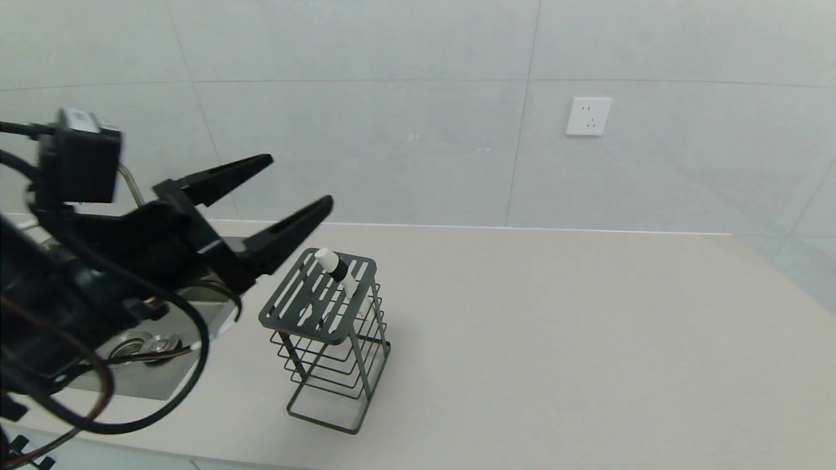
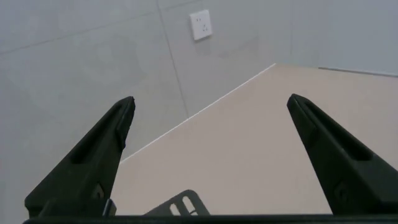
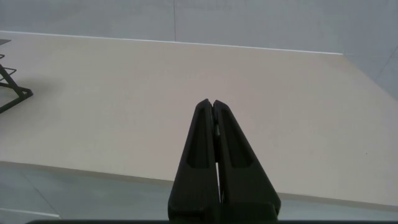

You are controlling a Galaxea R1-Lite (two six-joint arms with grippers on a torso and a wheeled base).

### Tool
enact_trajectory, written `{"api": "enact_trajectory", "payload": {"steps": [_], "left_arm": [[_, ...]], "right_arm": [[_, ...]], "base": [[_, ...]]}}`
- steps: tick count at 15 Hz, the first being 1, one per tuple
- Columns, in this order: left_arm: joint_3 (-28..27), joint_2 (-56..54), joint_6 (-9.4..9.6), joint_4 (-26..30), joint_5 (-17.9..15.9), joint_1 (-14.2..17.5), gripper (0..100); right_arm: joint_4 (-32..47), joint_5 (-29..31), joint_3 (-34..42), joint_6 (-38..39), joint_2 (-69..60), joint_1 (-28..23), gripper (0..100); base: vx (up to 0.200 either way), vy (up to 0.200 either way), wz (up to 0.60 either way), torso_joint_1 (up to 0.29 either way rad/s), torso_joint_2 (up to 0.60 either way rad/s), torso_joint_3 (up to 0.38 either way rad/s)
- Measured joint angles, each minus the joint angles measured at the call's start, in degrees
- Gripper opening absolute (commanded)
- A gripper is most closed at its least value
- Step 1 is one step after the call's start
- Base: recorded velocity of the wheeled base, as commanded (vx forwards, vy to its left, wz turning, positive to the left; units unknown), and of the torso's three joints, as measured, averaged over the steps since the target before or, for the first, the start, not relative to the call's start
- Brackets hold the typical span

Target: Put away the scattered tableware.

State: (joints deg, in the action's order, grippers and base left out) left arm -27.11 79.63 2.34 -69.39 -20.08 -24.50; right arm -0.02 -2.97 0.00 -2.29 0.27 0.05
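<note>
"Judging by the table [image 1: 555, 326], how much of the tidying looks done?"

"Most of it, probably. One white-handled utensil [image 1: 331, 262] stands in a slot of the wire rack [image 1: 287, 307], and no loose tableware lies on the stretch of table that can be seen. Whether anything waits in the sink [image 1: 150, 385] cannot be told; the arm covers much of it."

"And the left claw [image 1: 301, 178]?"

"It is spread wide and carries nothing. It hangs above the near edge of the rack, with the sink below and behind it."

"Where does the utensil sit from there?"

"Just under the tip of the claw's lower finger and slightly beyond it, near but not touching. Its handle leans toward the claw out of the rack's top plate."

"The right claw [image 3: 212, 102]?"

"Pressed closed with nothing between its fingers, over bare table, the rack well off to its side."

"So what remains?"

"By the look of it, little: at most a search for strays."
</note>
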Motion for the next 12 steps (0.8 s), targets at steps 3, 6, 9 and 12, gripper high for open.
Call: {"api": "enact_trajectory", "payload": {"steps": [3, 6, 9, 12], "left_arm": [[3.69, -12.24, -3.68, -0.02, 3.17, 6.68, 100], [10.14, -25.50, -5.10, 1.73, 7.68, 17.34, 100], [16.92, -38.62, -5.92, 6.44, 9.05, 23.10, 100], [22.37, -50.14, -5.84, 12.46, 9.33, 24.83, 100]], "right_arm": [[-0.05, 0.00, 0.00, 0.06, 0.00, 0.02, 0], [-0.05, 0.02, 0.00, -0.24, 0.00, 0.05, 0], [-0.05, 0.00, 0.00, -0.09, 0.00, -0.02, 0], [-0.02, 0.00, 0.00, -0.09, 0.00, 0.00, 0]], "base": [[0.000, 0.000, 0.00, 0.000, 0.00, 0.000], [0.000, 0.000, 0.00, 0.000, 0.00, 0.000], [0.000, 0.000, 0.00, 0.000, 0.00, 0.000], [0.000, 0.000, 0.00, 0.000, 0.00, 0.000]]}}
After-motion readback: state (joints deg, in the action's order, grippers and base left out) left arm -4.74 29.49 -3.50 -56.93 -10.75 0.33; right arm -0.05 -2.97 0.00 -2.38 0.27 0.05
